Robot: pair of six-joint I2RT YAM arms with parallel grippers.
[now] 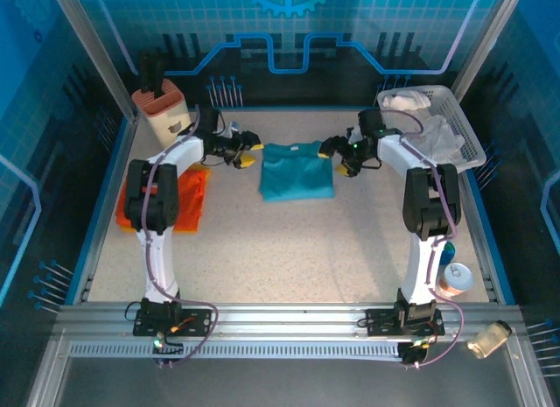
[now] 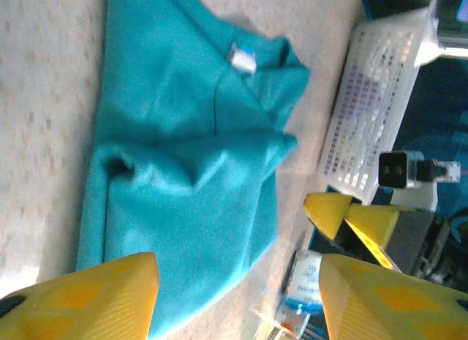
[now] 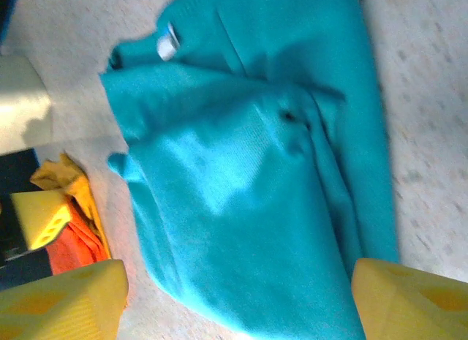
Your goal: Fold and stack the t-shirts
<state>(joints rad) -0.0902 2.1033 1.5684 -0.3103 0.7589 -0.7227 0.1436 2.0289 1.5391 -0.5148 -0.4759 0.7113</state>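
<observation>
A speckled pale table [image 1: 306, 249] inside blue walls carries the plain teal cloth t-shirt [image 1: 297, 171], part-folded and rumpled, at its centre. The folded bright orange t-shirt [image 1: 194, 197] lies at the left. The left pincer [image 1: 248, 153] and right pincer [image 1: 336, 158] flank the teal one, both wide and empty. They should probably grip matching corners so the edges stay square. A white lattice plastic basket [image 1: 471, 144] holds white cloths [image 1: 407, 101].

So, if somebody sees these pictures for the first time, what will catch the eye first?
The teal t-shirt, partly folded, lies in the middle of the table. The left arm and the right arm reach toward it from either side, their yellow jaws open and empty. The orange t-shirt lies at the left side, partly under that arm.
</observation>
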